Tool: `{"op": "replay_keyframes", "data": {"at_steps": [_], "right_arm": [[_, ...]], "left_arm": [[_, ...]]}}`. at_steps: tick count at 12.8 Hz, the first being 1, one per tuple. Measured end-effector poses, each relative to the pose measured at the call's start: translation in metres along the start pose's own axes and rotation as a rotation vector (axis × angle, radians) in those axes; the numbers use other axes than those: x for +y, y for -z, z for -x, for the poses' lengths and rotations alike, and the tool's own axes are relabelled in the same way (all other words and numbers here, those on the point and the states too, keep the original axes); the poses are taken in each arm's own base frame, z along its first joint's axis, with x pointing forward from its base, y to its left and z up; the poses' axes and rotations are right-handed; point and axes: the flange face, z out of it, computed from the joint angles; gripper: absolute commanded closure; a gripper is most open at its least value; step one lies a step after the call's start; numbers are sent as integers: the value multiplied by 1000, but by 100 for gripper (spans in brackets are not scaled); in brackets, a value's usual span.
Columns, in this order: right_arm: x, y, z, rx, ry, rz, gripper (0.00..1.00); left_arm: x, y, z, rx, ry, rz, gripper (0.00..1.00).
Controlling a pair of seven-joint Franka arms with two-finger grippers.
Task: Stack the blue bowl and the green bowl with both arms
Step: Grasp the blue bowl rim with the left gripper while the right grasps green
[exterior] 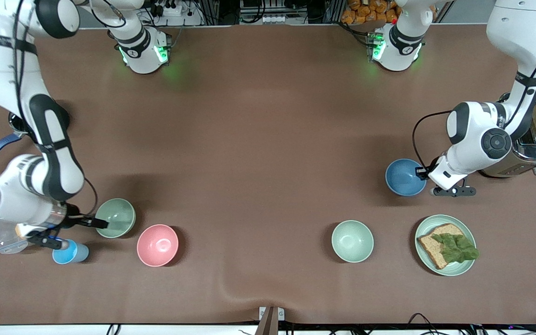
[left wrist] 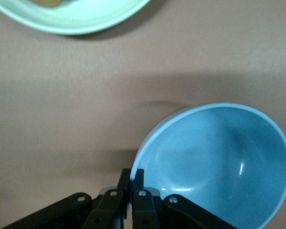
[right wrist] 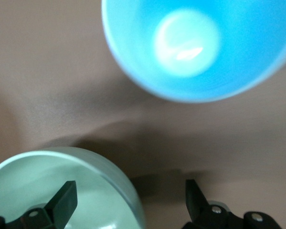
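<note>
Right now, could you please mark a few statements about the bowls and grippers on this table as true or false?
1. The left gripper is shut on the rim of the round matte blue bowl. True.
2. The right gripper is shut. False: open, straddling the rim of the dull sage green bowl.
3. The two bowls are stacked. False: they sit apart at the table's two ends.
4. The round pink bowl holds bread. False: it is empty.

Brown table [exterior: 258, 139] carries: green bowl [exterior: 115, 217], pink bowl [exterior: 157, 245] and blue cup [exterior: 70, 253] toward the right arm's end, with a clear container [exterior: 3, 241] at that edge; pale mint bowl [exterior: 352, 241], plate [exterior: 445, 267] with bread, blue bowl [exterior: 404, 177] and toaster [exterior: 526, 156] toward the left arm's end.
</note>
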Motion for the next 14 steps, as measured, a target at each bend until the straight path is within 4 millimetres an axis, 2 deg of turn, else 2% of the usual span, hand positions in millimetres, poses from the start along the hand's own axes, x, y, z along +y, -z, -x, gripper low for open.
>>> {"op": "replay_keyframes", "data": {"at_steps": [1,2,3,6,7,9,11,14], "right_arm": [[-5,-8,2,-11,-2,-8,11],[-7,-12,3,-17,1,-8,70],[-7,-12,4,-19,2,-8,100],[1,-9,3,-24,-3,-8,100],[3,-6,3,-30,-3,-9,100],[0,3,3,-36,3,-16,100],[-5,17,3,-37,10,-21,100],[-15,27,5,-46,24,-26,100]], "left_arm": [[4,10,-7,22,-7,2,100],[10,21,-13,41,-16,3,100],[15,33,-18,51,-25,3,100],[31,83,-31,27,-49,-8,100],[32,109,-37,17,-50,-15,100],[40,143,-44,12,-59,-19,100],[50,158,-47,11,-74,-17,100],[62,160,-46,13,-82,-7,100]]}}
